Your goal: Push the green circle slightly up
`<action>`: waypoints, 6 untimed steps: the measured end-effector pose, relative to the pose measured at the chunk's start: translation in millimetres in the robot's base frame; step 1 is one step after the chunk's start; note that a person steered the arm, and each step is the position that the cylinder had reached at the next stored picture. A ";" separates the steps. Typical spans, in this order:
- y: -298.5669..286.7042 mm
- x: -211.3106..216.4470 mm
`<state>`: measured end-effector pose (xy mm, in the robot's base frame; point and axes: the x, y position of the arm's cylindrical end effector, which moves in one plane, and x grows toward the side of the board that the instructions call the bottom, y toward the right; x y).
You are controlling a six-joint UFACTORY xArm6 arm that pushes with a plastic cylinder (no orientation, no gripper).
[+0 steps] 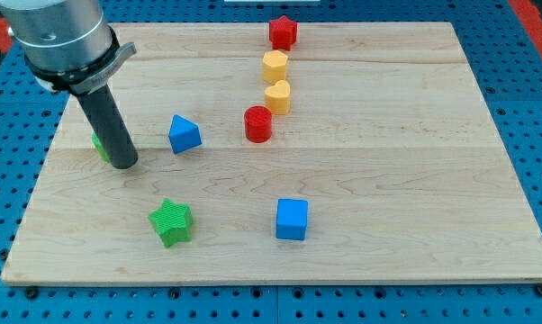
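The green circle (pixel 98 144) is mostly hidden behind my rod at the view's left; only a green sliver shows at the rod's left edge. My tip (pixel 124 166) rests on the board just right of and below that sliver, touching or nearly touching it. A blue triangle (pixel 184 134) lies to the right of the rod. A green star (pixel 172 221) lies below the tip.
A blue cube (pixel 292 219) sits at bottom centre. A red cylinder (pixel 257 124), a yellow heart-like block (pixel 277 96), a yellow hexagon (pixel 275 66) and a red star (pixel 283 32) run up toward the top. The wooden board (pixel 415 135) lies on a blue pegboard.
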<state>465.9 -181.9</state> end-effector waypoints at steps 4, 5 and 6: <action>-8.5 -45.8; -10.5 -54.4; -38.3 -13.2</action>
